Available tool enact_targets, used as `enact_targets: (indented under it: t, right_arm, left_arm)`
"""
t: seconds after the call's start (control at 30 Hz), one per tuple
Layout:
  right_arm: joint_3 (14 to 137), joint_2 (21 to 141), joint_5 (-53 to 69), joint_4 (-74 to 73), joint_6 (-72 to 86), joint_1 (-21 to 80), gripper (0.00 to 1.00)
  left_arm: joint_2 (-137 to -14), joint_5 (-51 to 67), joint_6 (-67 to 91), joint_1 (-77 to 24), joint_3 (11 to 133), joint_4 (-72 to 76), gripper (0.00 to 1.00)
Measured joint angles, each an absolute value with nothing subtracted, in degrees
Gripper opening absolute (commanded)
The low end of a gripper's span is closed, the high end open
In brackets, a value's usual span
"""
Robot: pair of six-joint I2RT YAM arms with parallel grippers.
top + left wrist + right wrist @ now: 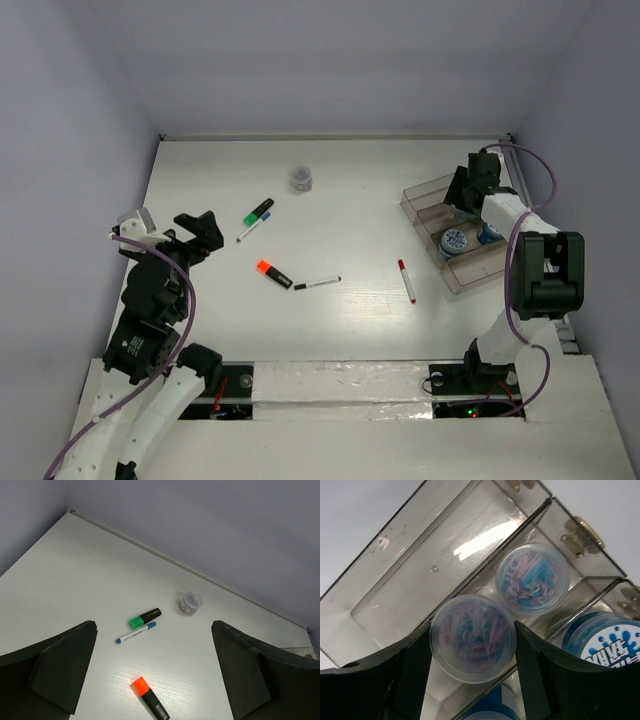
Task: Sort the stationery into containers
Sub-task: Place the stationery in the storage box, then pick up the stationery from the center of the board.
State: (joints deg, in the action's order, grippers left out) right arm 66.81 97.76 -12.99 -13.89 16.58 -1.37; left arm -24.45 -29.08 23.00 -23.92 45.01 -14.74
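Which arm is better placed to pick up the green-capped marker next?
Left. The left gripper is open and sits near the green-capped marker, which lies ahead in its wrist view. The right gripper is shut on a clear pot of clips at the tray, far off.

Blue-and-white pot cropped by right edge, orange-capped marker tail cut off at bottom edge

The flat white surface has faint wood lines in it. Pale purple-grey walls stand on three sides of it. A shiny white strip runs along its near edge.
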Motion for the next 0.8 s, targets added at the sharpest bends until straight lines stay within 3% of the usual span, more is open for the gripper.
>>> enact_targets:
  t: [0.3,0.4,0.5,0.53,0.6,0.8]
  right_arm:
    - [66.8,97.7,-15.7,-12.4,16.8,-1.9,0.47]
    - [66.8,97.7,-15.6,-12.3,17.0,-1.9,0.56]
    - [66.6,97.6,-14.5,-12.0,17.6,-1.9,0.76]
    - [66.5,97.5,-14.1,-12.0,17.9,-1.9,0.89]
    - [66.2,97.1,-13.6,-11.7,18.1,-1.9,0.99]
    - [65.9,94.5,-12.5,-11.7,18.2,-1.9,1.00]
  left_arm:
    - [-24.9,-28.9,22.9,-23.9,45.0,-14.4,0.99]
    - [-24.9,-28.7,22.9,-23.9,45.0,-14.4,0.99]
    - [-24.9,-28.6,22.9,-23.9,45.0,-14.4,0.99]
    - [-24.9,-28.6,22.9,-23.9,45.0,-14.4,0.99]
    - [-24.9,-28.5,22.8,-23.9,45.0,-14.4,0.99]
    - [-24.9,-28.4,22.7,-23.9,45.0,-14.3,0.99]
